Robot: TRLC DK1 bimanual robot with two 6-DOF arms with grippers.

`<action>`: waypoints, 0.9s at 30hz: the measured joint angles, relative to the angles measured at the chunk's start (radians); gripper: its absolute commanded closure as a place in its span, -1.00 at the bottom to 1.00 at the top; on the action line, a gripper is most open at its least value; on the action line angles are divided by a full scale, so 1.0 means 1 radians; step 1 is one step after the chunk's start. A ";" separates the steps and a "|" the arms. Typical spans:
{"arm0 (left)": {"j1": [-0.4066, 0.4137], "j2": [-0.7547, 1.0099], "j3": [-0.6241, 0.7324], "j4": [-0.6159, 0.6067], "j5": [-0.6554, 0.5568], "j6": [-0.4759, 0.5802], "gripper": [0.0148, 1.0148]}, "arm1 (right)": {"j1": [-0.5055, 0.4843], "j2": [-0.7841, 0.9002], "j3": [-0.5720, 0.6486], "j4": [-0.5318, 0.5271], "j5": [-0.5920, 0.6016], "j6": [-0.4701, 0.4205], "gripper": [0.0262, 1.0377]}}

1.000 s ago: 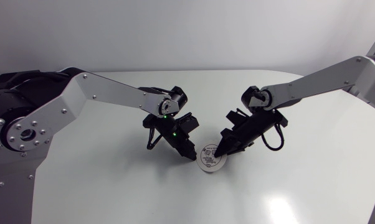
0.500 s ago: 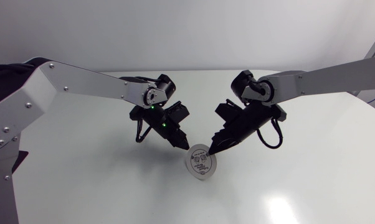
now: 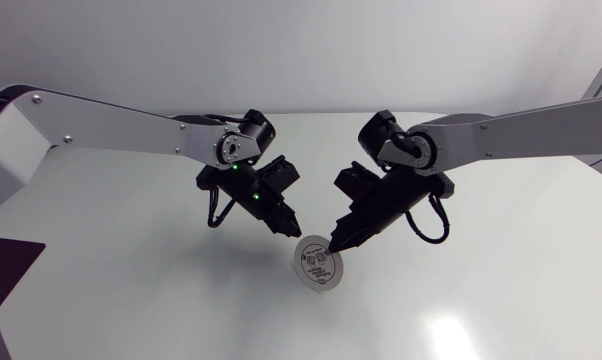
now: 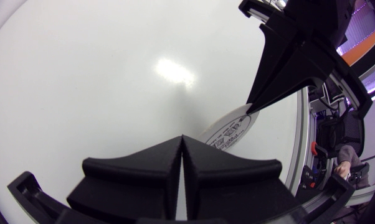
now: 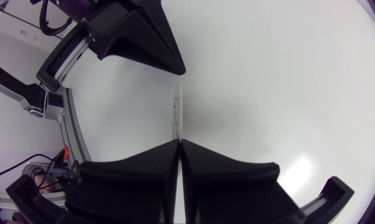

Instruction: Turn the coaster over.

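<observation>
A round white coaster (image 3: 319, 265) with dark print stands tilted up off the white table (image 3: 131, 290), its printed face towards the head camera. My right gripper (image 3: 333, 244) is shut on its upper right rim. In the right wrist view the coaster (image 5: 178, 112) shows edge-on, running from between the right gripper's (image 5: 179, 140) fingertips towards the left gripper (image 5: 180, 73). My left gripper (image 3: 291, 232) is shut with nothing in it, its tip at the coaster's upper left rim. In the left wrist view the coaster (image 4: 228, 130) lies just ahead of the left gripper (image 4: 182, 138), with the right gripper (image 4: 253, 111) on its far edge.
Both arms meet near the middle of the table. Nothing else lies on the table around the coaster.
The coaster lay flat a second ago and now stands tilted up. The right gripper shut on its rim. Both grippers have shifted left and risen slightly.
</observation>
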 measured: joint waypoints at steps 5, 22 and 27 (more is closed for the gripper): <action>0.044 -0.069 -0.001 -0.008 -0.002 0.000 0.98 | 0.010 -0.071 0.000 0.005 0.114 -0.001 0.95; 0.123 -0.404 -0.197 0.000 -0.160 -0.028 0.82 | 0.368 -0.137 -0.404 0.968 0.970 -0.645 0.95; 0.140 -0.436 -0.240 0.000 -0.179 -0.035 0.61 | 0.423 -0.056 -0.444 1.040 0.999 -0.765 0.87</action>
